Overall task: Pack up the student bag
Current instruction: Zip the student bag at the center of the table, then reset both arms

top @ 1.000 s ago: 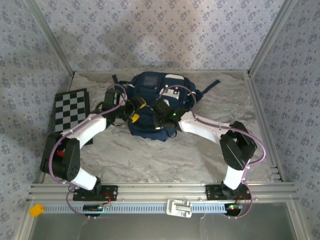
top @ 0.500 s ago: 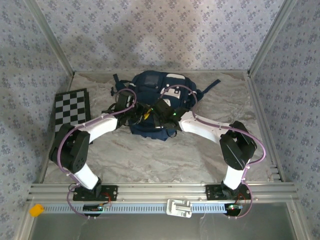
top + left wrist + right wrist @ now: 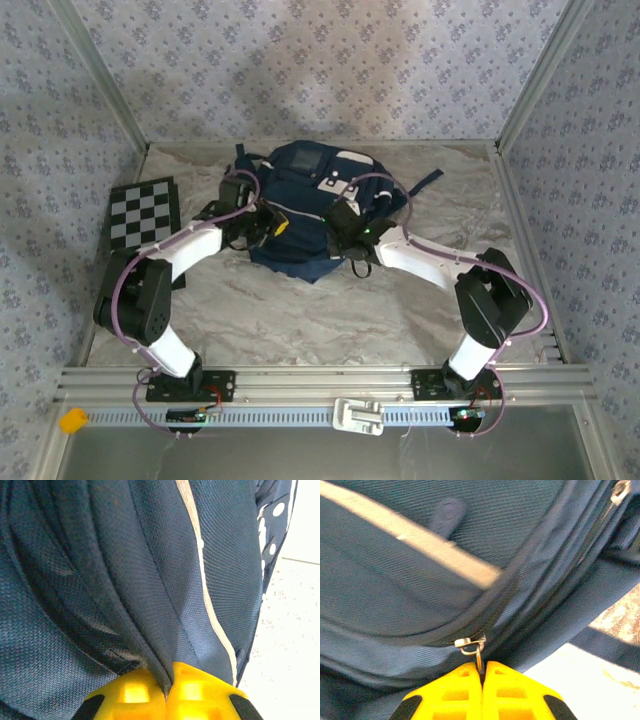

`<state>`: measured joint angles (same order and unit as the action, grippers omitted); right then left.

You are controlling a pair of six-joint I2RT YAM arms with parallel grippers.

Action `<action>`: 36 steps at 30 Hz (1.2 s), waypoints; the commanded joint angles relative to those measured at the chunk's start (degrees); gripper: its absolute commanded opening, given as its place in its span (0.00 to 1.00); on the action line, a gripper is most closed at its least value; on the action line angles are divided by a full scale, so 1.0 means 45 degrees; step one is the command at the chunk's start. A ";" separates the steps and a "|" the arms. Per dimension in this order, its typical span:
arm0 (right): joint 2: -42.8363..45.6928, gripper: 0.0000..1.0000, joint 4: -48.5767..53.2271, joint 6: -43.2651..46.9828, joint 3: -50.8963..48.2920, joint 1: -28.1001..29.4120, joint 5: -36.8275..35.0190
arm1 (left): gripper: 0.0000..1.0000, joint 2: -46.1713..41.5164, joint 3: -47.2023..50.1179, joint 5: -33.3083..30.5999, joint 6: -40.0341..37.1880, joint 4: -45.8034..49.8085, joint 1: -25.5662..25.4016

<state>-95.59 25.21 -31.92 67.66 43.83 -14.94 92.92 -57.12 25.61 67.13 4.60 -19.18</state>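
The student bag [image 3: 312, 178], a large navy backpack with a white patch and pale stripe, lies at the back middle of the table. My left gripper [image 3: 270, 227] is at its left side, shut on a fold of the navy fabric [image 3: 150, 645] beside a seam; the yellow fingertips [image 3: 132, 692] pinch the fold between them. My right gripper [image 3: 340, 224] is at the bag's front right, shut on the metal zipper pull [image 3: 478, 656], whose slider [image 3: 466, 642] sits on the zip track. The pale stripe [image 3: 420, 547] runs above it.
A black-and-white checkerboard [image 3: 143, 213] lies at the left of the table. Frame posts and patterned walls close in both sides and the back. Bare marbled table surface [image 3: 320, 320] lies between the bag and the arm bases. A dark strap [image 3: 425, 180] trails right.
My left gripper has gone from open to shut on the bag's fabric and moved down a little at the bag's left side. My right gripper has slid right with the zipper pull; the bag shifted slightly.
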 commanded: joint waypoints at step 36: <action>0.5558 1.00 -1.1613 0.4742 -0.9728 -0.8954 -0.2079 | 1.00 -0.5159 0.5758 -1.1959 -1.1905 -0.4545 0.4417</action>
<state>-67.99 -5.82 -15.99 27.97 5.41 -29.23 67.57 -38.61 -22.39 21.06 3.36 -0.03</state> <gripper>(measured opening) 0.999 0.994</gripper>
